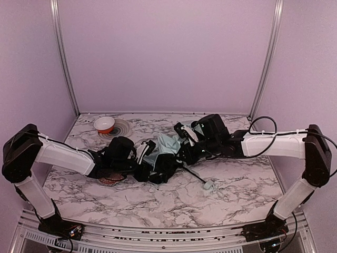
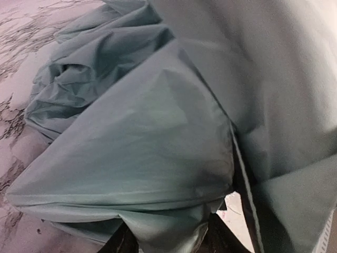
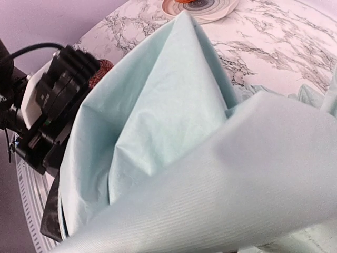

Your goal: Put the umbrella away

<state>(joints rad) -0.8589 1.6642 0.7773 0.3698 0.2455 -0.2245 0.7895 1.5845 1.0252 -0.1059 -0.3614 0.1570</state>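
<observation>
The umbrella (image 1: 167, 146) lies crumpled at the table's middle, pale mint-green fabric with black lining showing. Its thin black shaft runs forward-right to the small handle (image 1: 209, 185) on the marble. My left gripper (image 1: 154, 169) is at the fabric's near left side. In the left wrist view the fabric (image 2: 142, 132) fills the frame and a fold runs down between my dark fingertips (image 2: 122, 243), which are apart. My right gripper (image 1: 184, 152) is pressed into the fabric's right side. In the right wrist view the fabric (image 3: 158, 121) covers my fingers, so they are hidden.
A white-and-orange bowl (image 1: 104, 124) sits on a ringed plate (image 1: 122, 128) at the back left; the plate also shows in the right wrist view (image 3: 210, 8). A reddish patterned dish (image 1: 110, 180) lies under my left arm. The left wrist (image 3: 52, 100) is close to the right gripper.
</observation>
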